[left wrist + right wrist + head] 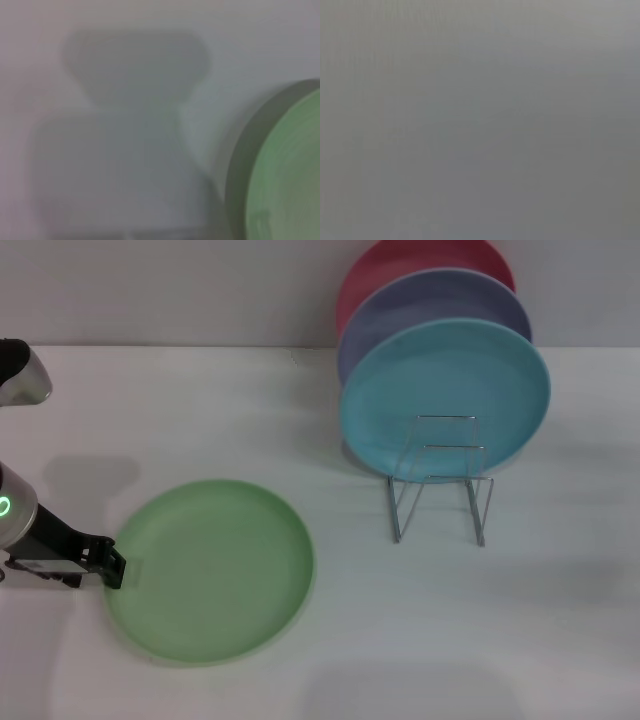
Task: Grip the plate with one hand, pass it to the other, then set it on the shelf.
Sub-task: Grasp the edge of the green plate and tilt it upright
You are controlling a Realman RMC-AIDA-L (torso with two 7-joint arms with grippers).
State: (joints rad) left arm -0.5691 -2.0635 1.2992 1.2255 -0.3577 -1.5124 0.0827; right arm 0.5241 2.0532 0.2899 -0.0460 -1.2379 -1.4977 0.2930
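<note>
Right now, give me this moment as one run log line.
left hand: at plate rim, grip unclear | plate: flat on table | shelf: front slot free | right hand: unseen

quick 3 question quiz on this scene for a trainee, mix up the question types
1. True or false: the green plate lies flat on the table.
2. How many plates stand in the rack? A) two B) three C) four
3. Fill in: the left gripper is at the green plate's ____ edge, as the head view shows it.

Key: 1 true. 2 B: blue plate, lavender plate, red plate. 3 left.
</note>
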